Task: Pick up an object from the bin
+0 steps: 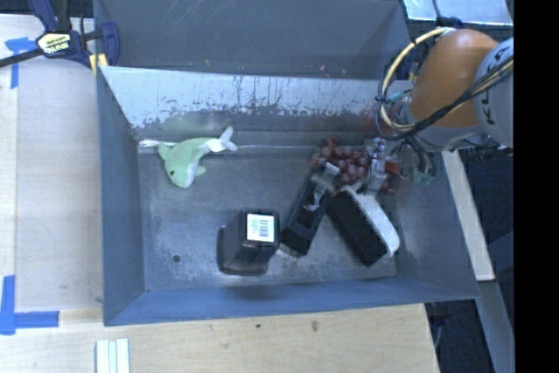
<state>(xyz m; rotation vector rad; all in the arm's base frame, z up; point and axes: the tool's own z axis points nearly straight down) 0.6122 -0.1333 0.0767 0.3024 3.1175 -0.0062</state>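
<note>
My tool (377,163) hangs at the far right of the bin (262,293), beside the dark red grape bunch (339,158); apart or together, I cannot tell. I'd centre on the bunch before lifting.

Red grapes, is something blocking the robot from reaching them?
Nothing visible does. The gripper hangs right at the edge of the red grapes, near the back wall of the bin. The black brush lies in front of them, not between.
</note>
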